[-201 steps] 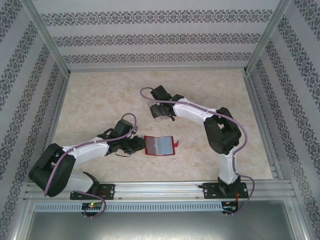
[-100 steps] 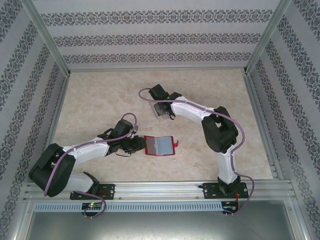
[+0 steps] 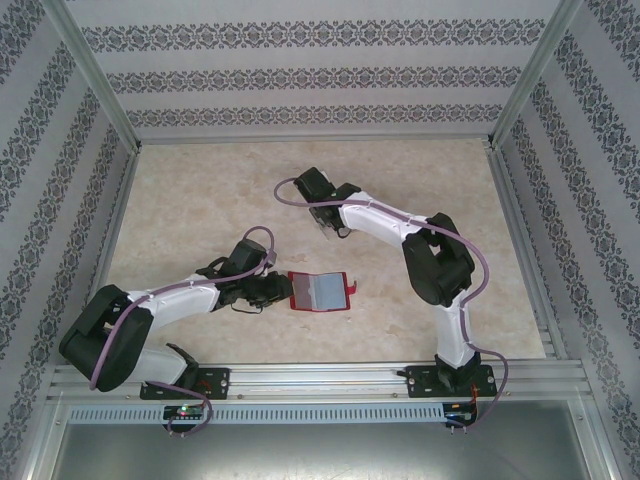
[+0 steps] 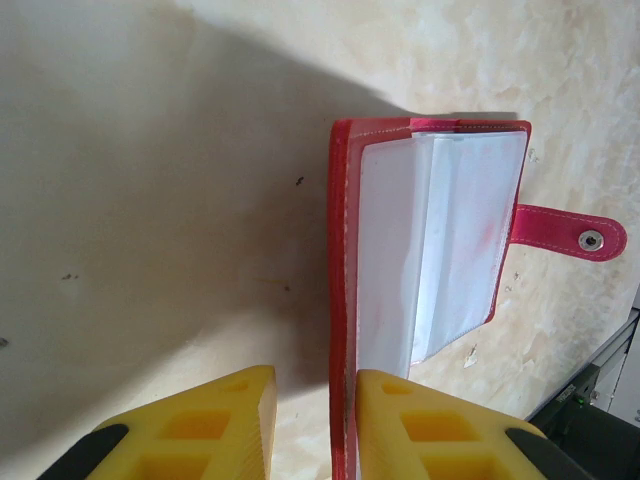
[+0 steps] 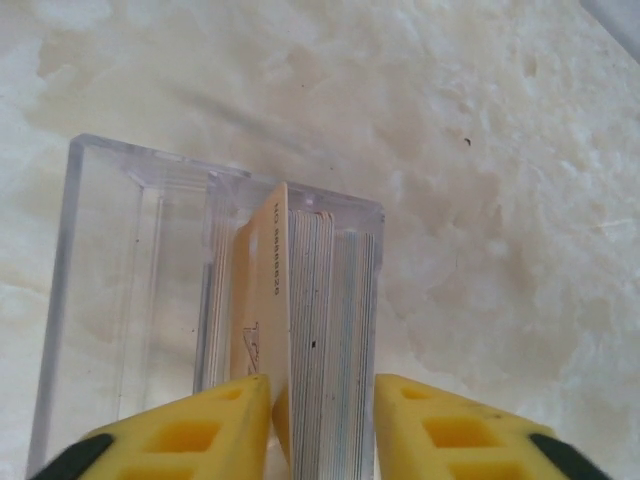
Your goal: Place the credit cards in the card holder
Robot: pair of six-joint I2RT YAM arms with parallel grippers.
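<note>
The card holder [image 3: 319, 292] is seen lying open on the table [image 3: 200, 190] from above, its left edge between the left gripper's open fingers; clear pockets are made out up close. The credit cards [image 5: 320, 340] are stood on edge in a clear tray [image 5: 90, 300], the right gripper [image 5: 320, 430] closing around them.

Lab test cell: aluminium frame [image 3: 92, 77], wallpapered walls [image 3: 310, 75], bolted arms

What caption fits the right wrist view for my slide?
Right gripper closing around upright credit cards stacked in a clear tray on the marbled table.
</note>
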